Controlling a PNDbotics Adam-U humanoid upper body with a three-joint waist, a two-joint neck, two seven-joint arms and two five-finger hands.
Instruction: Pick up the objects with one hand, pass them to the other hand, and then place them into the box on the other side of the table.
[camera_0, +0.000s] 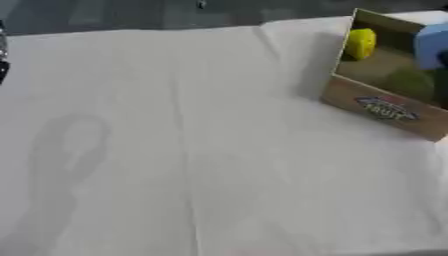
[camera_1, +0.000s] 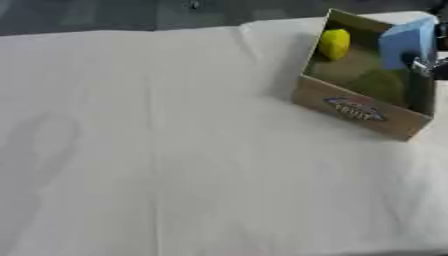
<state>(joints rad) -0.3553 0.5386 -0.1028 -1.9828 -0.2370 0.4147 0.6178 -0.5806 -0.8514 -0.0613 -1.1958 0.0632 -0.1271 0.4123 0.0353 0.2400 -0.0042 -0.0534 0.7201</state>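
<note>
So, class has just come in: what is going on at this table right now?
A cardboard box sits at the right of the white-covered table. Inside it lie a yellow object and a green one. A light blue object is at the box's right wall, with part of the right hand showing beside it; whether it is gripped cannot be told. The left hand is barely in view.

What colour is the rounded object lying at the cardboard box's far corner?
Yellow rounded object; the left eye view shows it best.

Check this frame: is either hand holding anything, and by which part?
It cannot be told. A blue object hangs over the cardboard box with a dark bit of the right hand at its lower edge; the grip is unclear.
</note>
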